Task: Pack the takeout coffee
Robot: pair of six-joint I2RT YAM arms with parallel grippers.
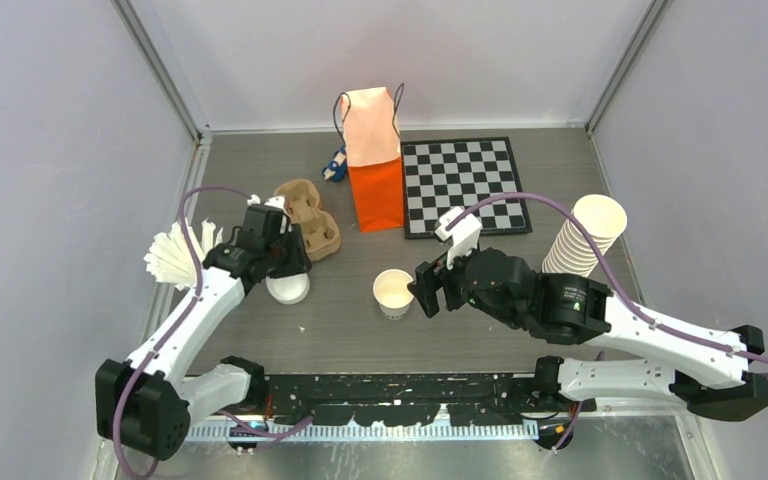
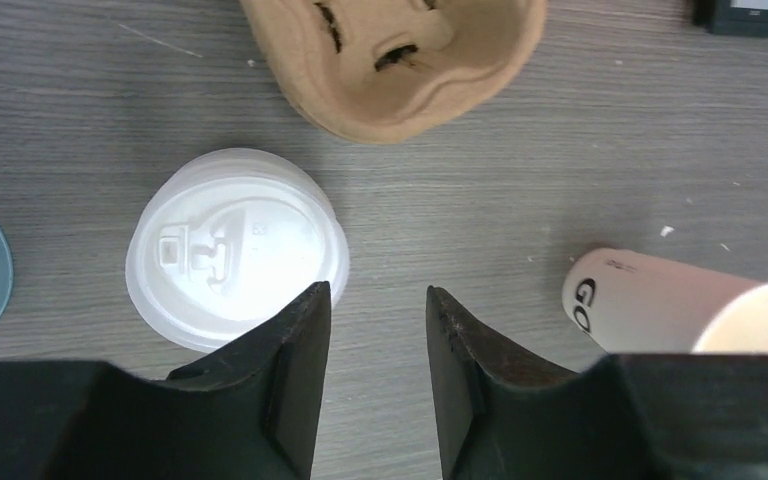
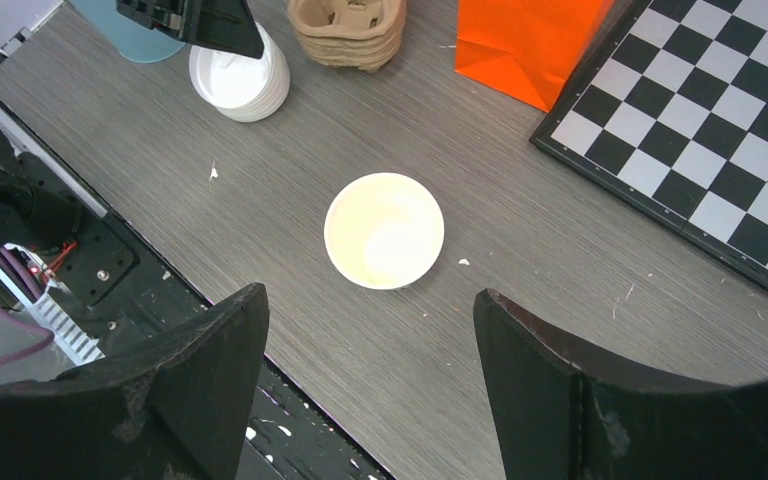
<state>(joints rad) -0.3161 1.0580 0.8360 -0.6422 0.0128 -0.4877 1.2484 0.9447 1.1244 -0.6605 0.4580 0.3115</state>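
No lidded cup shows. One small white paper cup (image 1: 393,292) stands open and lidless at the table's middle; it also shows in the right wrist view (image 3: 384,230) and the left wrist view (image 2: 660,305). A stack of white sip lids (image 1: 288,288) lies to its left and shows in both wrist views (image 2: 230,245) (image 3: 243,80). My left gripper (image 1: 278,262) (image 2: 378,295) is open and empty, just above the lids' right edge. My right gripper (image 1: 422,285) (image 3: 370,300) is wide open and empty, high above the table. The orange paper bag (image 1: 375,170) stands open at the back.
A brown pulp cup carrier (image 1: 307,215) lies behind the lids. A chessboard (image 1: 465,185) lies right of the bag. A tall stack of lidless cups (image 1: 585,235) leans at the right. A white fanned bundle (image 1: 175,255) sits at the left edge. A small blue object (image 1: 336,165) lies behind the bag.
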